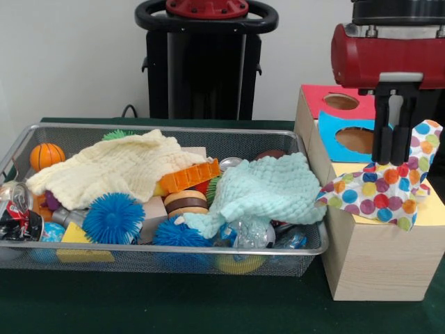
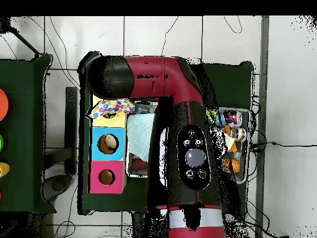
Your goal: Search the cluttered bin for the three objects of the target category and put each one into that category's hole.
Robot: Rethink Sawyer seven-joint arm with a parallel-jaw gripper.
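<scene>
Polka-dotted cloth [image 1: 384, 193] hangs from the gripper [image 1: 390, 161], whose black fingers are closed on its upper edge. The cloth drapes over the yellow section [image 1: 434, 209] of the wooden box [image 1: 375, 261], spilling past the box's front corner. In the overhead view the same cloth [image 2: 110, 108] lies over the yellow section's hole, with the red arm [image 2: 179, 124] stretched across above it. Behind the yellow section sit a blue section [image 1: 341, 136] and a red section [image 1: 327, 97], each with a round hole showing.

Beside the box, on the dark green desk [image 1: 208, 306], stands the wire mesh bin [image 1: 174, 261]. It holds a cream cloth [image 1: 115, 170], a pale mint cloth [image 1: 268, 191], two blue spiky balls [image 1: 113, 218], an orange ball [image 1: 46, 155], an orange plastic block [image 1: 191, 175], a crushed can [image 1: 17, 209] and a yellow block [image 1: 76, 240], all jumbled together.
</scene>
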